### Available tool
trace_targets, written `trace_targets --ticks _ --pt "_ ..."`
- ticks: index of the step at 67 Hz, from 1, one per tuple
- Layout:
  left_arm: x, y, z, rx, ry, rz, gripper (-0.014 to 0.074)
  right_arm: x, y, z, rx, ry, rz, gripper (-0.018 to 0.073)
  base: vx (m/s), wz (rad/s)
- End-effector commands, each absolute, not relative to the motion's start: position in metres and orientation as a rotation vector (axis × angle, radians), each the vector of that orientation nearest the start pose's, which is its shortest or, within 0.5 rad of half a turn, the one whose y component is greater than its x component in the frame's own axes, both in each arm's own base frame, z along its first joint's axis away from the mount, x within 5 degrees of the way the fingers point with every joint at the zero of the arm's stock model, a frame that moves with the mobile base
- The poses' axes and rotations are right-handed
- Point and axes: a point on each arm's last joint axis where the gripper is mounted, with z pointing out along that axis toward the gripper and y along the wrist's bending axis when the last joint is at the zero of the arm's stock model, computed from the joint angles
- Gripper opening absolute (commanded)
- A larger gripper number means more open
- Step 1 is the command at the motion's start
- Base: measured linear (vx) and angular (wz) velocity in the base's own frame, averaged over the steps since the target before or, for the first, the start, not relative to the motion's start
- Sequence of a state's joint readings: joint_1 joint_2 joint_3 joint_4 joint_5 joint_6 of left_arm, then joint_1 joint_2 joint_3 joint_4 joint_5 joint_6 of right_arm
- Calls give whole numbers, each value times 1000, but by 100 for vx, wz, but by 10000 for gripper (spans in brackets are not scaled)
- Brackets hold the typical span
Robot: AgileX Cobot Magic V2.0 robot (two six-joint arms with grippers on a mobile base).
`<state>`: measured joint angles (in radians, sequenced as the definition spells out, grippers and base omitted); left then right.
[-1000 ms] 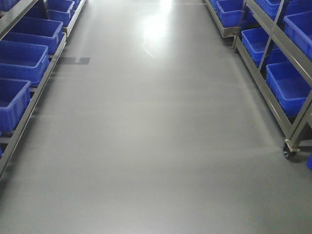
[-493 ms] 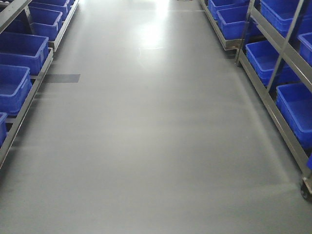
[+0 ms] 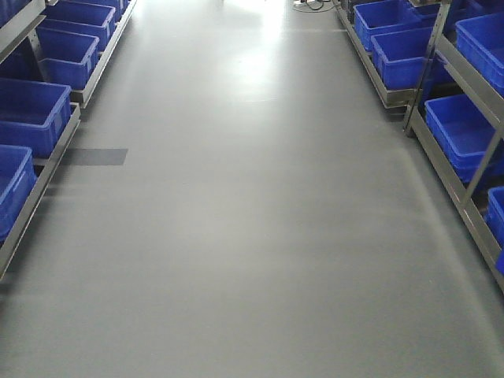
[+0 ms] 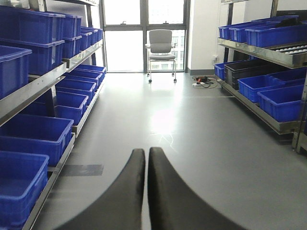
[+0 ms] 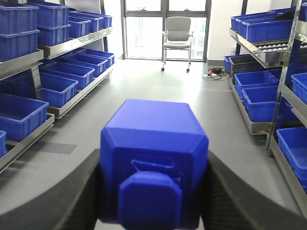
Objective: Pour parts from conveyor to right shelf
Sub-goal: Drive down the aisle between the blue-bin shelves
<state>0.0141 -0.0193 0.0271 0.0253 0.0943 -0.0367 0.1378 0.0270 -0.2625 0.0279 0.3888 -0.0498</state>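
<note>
We hold the blue part (image 5: 153, 139) clamped in the right gripper (image 5: 154, 191), secured for travel to the right shelf (image 3: 450, 183), while the left gripper (image 4: 146, 177), unneeded, sits pressed together and empty.

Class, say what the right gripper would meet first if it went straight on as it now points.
Nothing near: the right gripper, shut on the blue block, points along the open aisle floor. The chair at the far window seems first in line, though depth is unclear.
</note>
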Motion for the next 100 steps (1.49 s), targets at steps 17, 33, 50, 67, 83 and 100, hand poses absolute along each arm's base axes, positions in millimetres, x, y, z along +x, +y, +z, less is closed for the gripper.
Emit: trace_targets --ticks 17,33,50,67,83,100 --pt "54 1 212 -31 1483 -7 -6 39 6 279 -141 1535 83 -9 61 -6" --pt "54 1 212 -31 1483 -7 -6 39 6 279 -141 1535 83 -9 61 -11" --pt "54 1 212 -31 1483 -7 -6 39 6 279 -141 1535 83 -9 61 -5" --pt "54 1 212 -31 1483 -7 -6 39 6 279 -141 1535 83 -9 62 4" --pt "54 1 212 -31 1483 -7 -6 39 6 278 -141 1536 83 -9 59 1" --pt "54 1 212 -31 1483 -7 -6 39 6 279 -141 1535 83 -9 55 2"
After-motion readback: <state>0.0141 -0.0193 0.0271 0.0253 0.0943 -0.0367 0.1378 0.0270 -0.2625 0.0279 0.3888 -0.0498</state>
